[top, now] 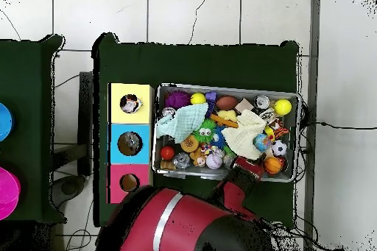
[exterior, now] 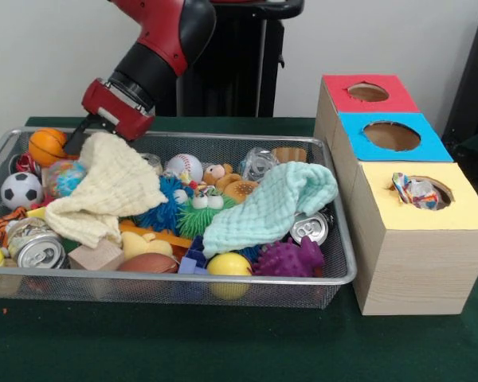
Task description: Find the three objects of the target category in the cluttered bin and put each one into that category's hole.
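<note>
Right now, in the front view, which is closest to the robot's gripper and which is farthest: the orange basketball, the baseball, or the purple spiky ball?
1. Orange basketball, just left of the gripper.
2. Baseball, mid-bin at the back.
3. Purple spiky ball, front right corner.

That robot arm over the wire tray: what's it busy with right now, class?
The gripper hangs at the far rim of the cluttered bin, just above the cream cloth; whether it grips anything cannot be told. One crumpled wad printed red, blue and yellow already sits in the yellow hole. A mint cloth covers more toys.
</note>
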Action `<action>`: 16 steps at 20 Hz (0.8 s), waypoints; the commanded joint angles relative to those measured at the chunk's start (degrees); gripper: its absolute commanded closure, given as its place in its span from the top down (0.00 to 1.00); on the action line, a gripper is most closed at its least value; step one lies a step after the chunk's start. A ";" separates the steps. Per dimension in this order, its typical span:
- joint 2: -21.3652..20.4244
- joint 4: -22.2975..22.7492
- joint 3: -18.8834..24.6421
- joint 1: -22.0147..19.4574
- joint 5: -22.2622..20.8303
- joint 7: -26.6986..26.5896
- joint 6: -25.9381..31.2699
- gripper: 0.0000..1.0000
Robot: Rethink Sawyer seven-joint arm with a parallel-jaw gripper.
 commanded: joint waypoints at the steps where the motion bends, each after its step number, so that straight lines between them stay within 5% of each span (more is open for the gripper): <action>1: 0.86 -11.33 4.42 -2.73 -0.57 13.88 -12.42 1.00; 11: -3.93 -13.33 6.34 -2.64 -2.38 12.52 -11.57 1.00; 16: -2.30 -16.54 9.97 -4.13 -4.31 13.56 -3.69 1.00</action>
